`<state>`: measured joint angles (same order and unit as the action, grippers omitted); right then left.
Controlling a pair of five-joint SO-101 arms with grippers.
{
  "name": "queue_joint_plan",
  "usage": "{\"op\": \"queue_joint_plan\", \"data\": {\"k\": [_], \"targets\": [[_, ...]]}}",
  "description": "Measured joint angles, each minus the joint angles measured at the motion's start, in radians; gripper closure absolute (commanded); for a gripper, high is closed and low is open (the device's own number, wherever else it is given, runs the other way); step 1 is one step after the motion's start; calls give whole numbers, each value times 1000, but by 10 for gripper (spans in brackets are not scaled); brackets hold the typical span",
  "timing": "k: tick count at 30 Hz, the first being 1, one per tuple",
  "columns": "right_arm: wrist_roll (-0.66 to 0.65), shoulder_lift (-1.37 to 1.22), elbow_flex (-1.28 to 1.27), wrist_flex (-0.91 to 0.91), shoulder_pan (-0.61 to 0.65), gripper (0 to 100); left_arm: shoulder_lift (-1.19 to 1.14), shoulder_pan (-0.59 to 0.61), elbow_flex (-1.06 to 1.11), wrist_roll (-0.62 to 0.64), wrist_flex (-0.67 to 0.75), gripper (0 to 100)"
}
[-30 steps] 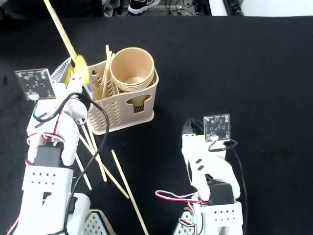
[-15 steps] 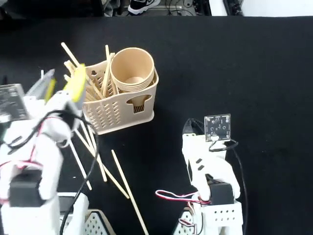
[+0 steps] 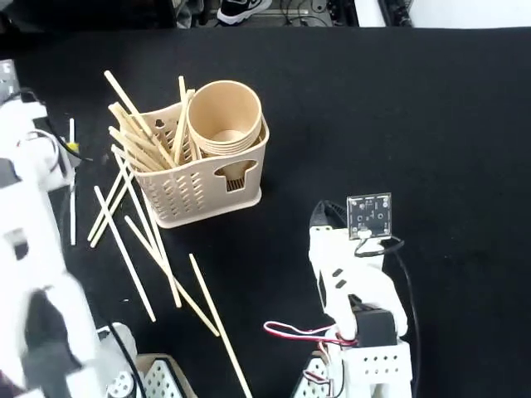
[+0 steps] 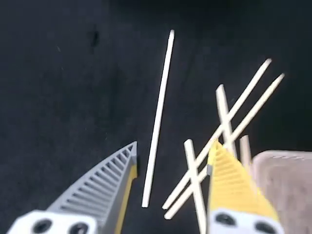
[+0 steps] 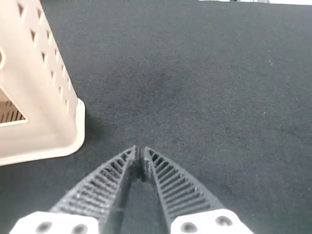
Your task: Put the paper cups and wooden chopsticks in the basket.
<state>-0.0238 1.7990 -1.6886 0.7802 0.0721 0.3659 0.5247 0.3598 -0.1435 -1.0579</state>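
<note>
While some lie loose, chopsticks: light, stiff, thin; pinch mid-length
L end effector: part open, empty, above lone stick
R end effector: tips together, empty, nr basket

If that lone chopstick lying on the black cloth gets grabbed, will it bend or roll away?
Probably stiff: the lone chopstick lies dead straight. Thin and long, it is likely light and may swing if pinched near an end. Flat on the black cloth, it could roll when the open left end effector nudges it.
</note>
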Motion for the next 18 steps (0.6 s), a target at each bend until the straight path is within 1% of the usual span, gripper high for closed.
{"op": "queue_joint_plan", "data": {"k": [7,14,16,18], "targets": [[0,0,0,0,0,979,-476,20,-215,-101,12,767],[0,0,0,0,0,979,-898,20,-494,-110,12,772],[0,0,0,0,-2,979,-964,25,-566,-114,9,825],[0,0,0,0,-2,979,-1000,23,-605,-114,8,929]]}}
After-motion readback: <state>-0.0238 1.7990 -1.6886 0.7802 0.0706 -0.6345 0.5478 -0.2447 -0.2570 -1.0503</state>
